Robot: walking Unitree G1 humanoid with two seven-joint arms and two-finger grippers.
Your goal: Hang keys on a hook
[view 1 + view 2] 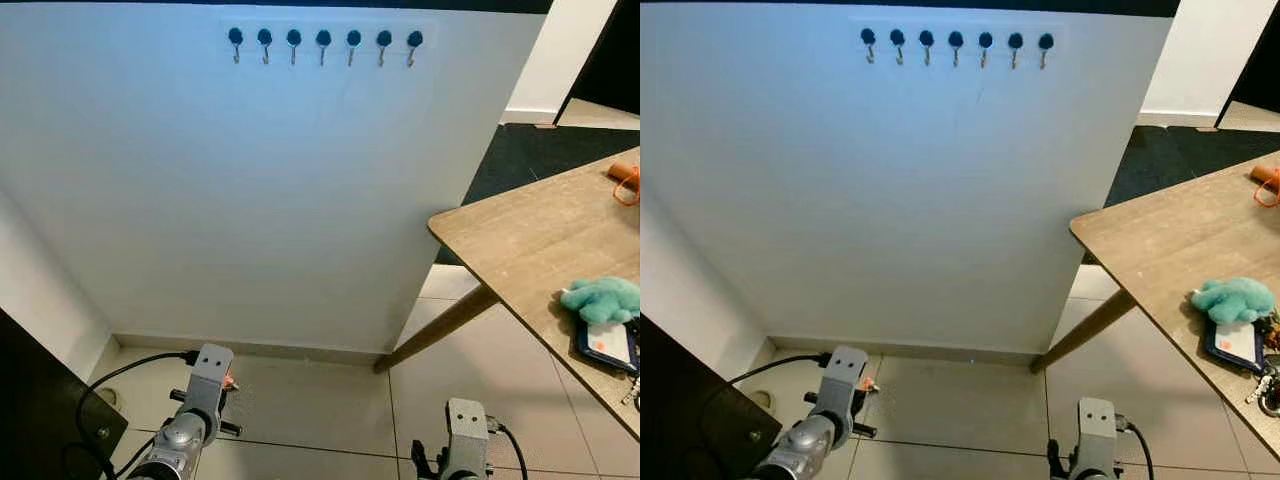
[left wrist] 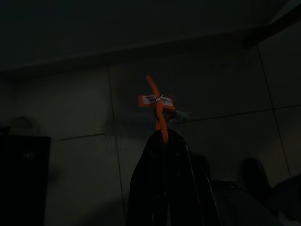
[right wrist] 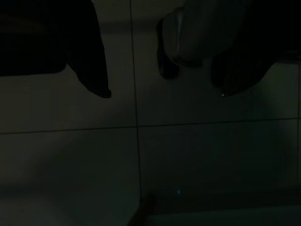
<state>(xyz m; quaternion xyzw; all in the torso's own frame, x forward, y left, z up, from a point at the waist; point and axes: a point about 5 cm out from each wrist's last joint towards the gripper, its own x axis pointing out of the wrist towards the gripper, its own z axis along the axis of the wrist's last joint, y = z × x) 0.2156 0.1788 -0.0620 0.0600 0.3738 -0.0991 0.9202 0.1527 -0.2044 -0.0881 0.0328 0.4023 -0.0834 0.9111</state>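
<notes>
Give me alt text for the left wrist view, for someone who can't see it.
Very dark shot: the left pincer is shut on an orange key strap with a small tag and ring, held over a dim tiled floor. A dark block sits at one side.

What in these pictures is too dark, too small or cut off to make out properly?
- Orange key bundle pinched in the left gripper: the left wrist view is so dark that single keys cannot be counted.
- Row of small dark wall hooks: too small in the eye views to see their shape.
- Wooden table: cut off by the frame's right edge, as is an orange object on it.
- Right gripper: fingers apart, dim floor tiles beyond.
</notes>
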